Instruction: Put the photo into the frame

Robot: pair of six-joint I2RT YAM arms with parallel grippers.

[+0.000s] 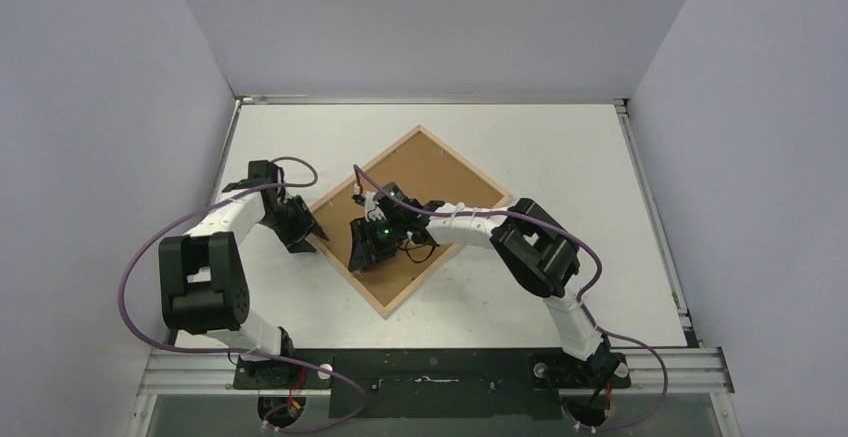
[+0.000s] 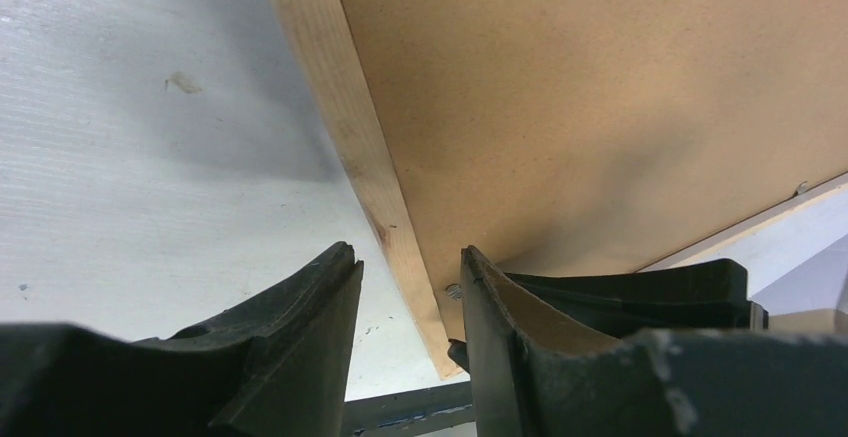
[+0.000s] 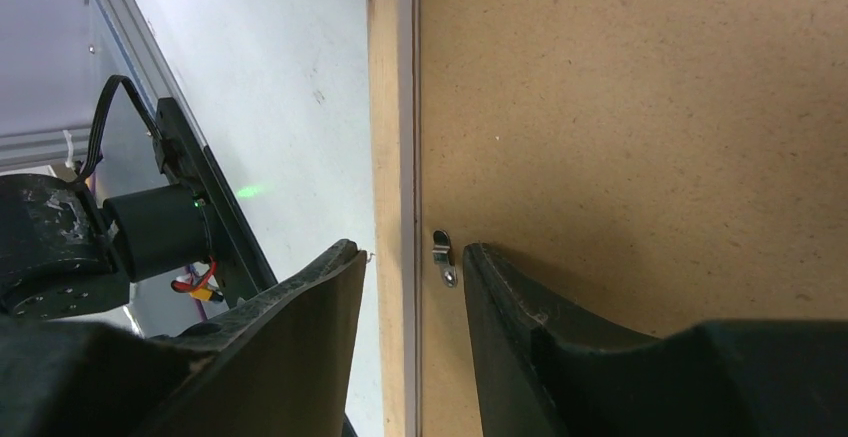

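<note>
Frame [image 1: 464,161] lying back-up on the table [image 1: 560,157], both arms working its lower-left side.
From above, I see it turned like a diamond, brown backing board [image 1: 420,172] inside, left gripper [image 1: 318,232] and right gripper [image 1: 358,257] at that side. Left wrist: jaws parted, astride the frame's wooden edge. Right wrist: likewise parted astride it, a metal clip [image 3: 441,257] beside the inner finger.
</note>
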